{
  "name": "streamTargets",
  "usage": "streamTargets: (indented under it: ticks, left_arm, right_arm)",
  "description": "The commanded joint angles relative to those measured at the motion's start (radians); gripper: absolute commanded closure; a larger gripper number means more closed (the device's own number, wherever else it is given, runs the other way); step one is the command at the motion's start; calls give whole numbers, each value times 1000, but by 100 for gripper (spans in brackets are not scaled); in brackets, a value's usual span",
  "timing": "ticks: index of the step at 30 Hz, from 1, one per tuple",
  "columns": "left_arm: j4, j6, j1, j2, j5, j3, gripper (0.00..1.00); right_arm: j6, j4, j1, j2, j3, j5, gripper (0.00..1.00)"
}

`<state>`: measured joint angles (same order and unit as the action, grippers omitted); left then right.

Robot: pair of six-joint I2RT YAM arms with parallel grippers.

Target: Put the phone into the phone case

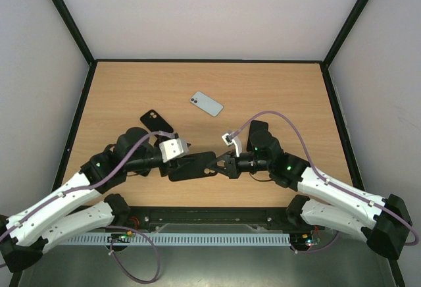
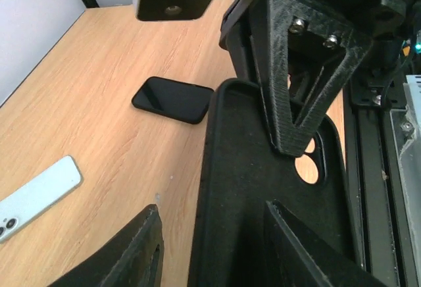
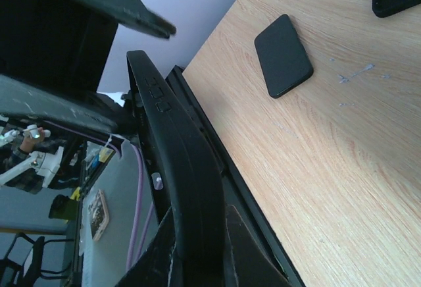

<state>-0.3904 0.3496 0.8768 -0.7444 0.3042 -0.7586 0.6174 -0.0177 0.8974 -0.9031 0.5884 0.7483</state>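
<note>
The black phone case (image 1: 192, 166) is held off the table between my two grippers, hollow side toward the left wrist camera (image 2: 263, 188), camera cut-out at its far end. My right gripper (image 1: 215, 164) is shut on the case's edge, seen edge-on in the right wrist view (image 3: 177, 168) between its jaws (image 3: 200, 211). My left gripper (image 2: 212, 207) is open, its fingers either side of the case's near long edge. The pale blue phone (image 1: 206, 103) lies back-up on the table beyond the grippers and shows in the left wrist view (image 2: 36, 195).
A black phone-sized slab (image 1: 156, 122) lies flat on the table right of the pale phone; it shows in the left wrist view (image 2: 172, 99) (image 3: 284, 55). The black rail (image 1: 210, 218) runs along the table's near edge. Black frame posts bound the sides.
</note>
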Motion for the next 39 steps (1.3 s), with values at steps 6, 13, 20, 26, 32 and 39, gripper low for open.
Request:
streamTargets:
  ticks: [6,13,20,26,32,39]
  left_arm:
    - [-1,153,47,17,-63,13,92]
    - [18,135,49,23,-128,20,97]
    - [87,33,47,31,-260,50,97]
    - [133,-138,-1,-13,-422,57,97]
    - [154,-429,-144,-57,-420,57,97]
    - [144,-743,-180,-97,-570,107,97]
  right_arm:
    - [51,56,6,30,12,7,95]
    - [54,53,5,12,25,-57,86]
    - [8,-12,5,42,52,-278,36]
    - [-85,-60,2,3,98,-585,14]
    - [-226,-92,-79,-182,186,-838,8]
    - [-307,-102,-248,-539,384,-760,6]
